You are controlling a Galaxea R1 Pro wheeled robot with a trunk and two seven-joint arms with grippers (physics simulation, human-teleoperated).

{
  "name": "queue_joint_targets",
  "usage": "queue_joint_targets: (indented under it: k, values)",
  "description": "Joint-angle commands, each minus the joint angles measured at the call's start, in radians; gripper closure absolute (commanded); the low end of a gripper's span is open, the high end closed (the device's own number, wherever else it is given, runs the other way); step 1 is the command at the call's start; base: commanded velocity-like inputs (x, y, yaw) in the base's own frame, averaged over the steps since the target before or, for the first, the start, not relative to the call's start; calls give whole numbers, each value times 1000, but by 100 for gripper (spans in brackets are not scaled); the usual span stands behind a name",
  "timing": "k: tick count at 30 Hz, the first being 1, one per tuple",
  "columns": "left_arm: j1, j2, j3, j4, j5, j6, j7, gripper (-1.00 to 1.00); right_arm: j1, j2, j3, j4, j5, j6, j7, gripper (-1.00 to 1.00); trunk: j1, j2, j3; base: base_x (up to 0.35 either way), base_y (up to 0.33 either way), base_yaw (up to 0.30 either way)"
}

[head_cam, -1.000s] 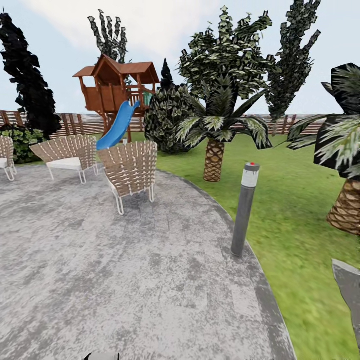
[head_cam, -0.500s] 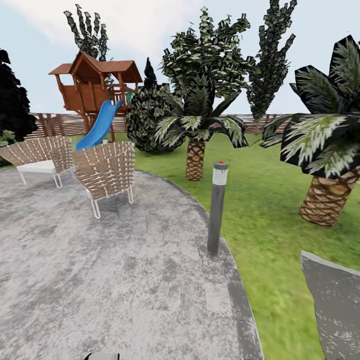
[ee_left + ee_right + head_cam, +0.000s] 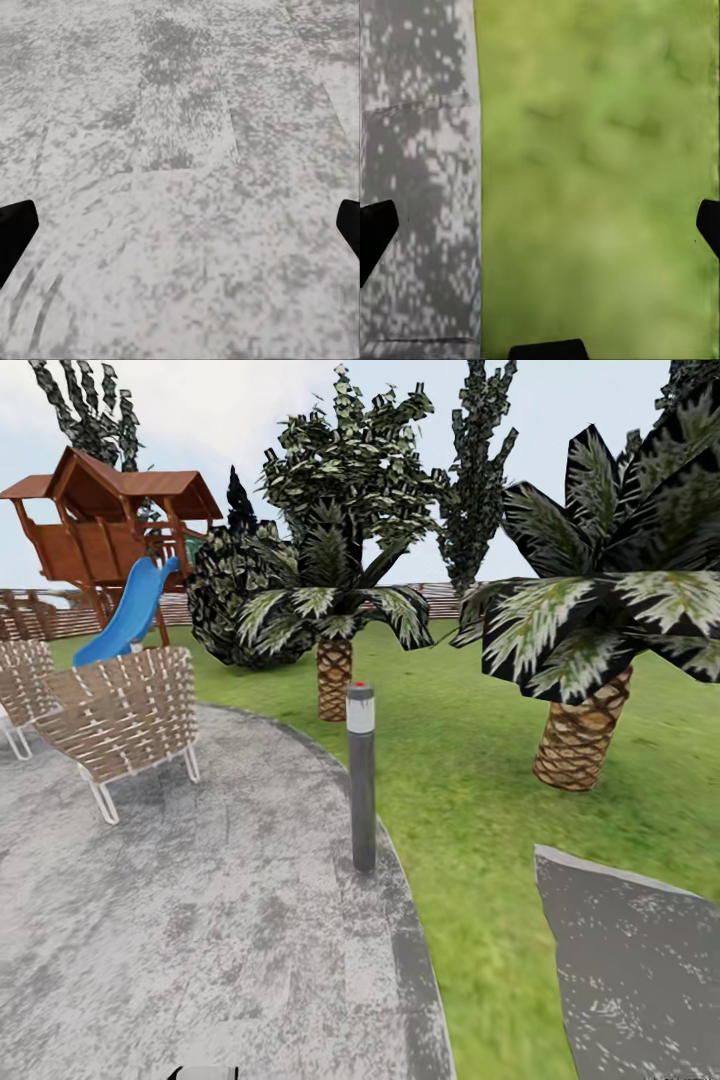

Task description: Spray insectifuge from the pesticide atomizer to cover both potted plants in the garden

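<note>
The left gripper [image 3: 180, 229] shows two black, wedge-shaped fingertips. The right gripper [image 3: 540, 229] has matching black tips, plus a flat black body edge.

The playhouse [image 3: 95, 525] is cut off at the head view's left edge, as is the far chair [image 3: 18, 685] behind the near one. A grey slab [image 3: 635, 970] runs out of the lower right corner, and the right palm [image 3: 600, 610] loses its fronds past the right edge. In both wrist views, dark fingertips [image 3: 13, 232] [image 3: 373, 232] poke in from the sides.
</note>
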Motion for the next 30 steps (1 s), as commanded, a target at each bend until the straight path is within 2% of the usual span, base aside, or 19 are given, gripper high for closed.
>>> queue_joint_targets:
  k: [1, 30]
  values:
    - [0, 0, 0, 0, 0, -3, 1, -100, 0, 0, 0, 0, -1, 0, -1, -100, 0, 0, -1, 236, -254, -275]
    - [0, -1, 0, 0, 0, -3, 1, -100, 0, 0, 0, 0, -1, 0, -1, -100, 0, 0, -1, 269, -226, -275]
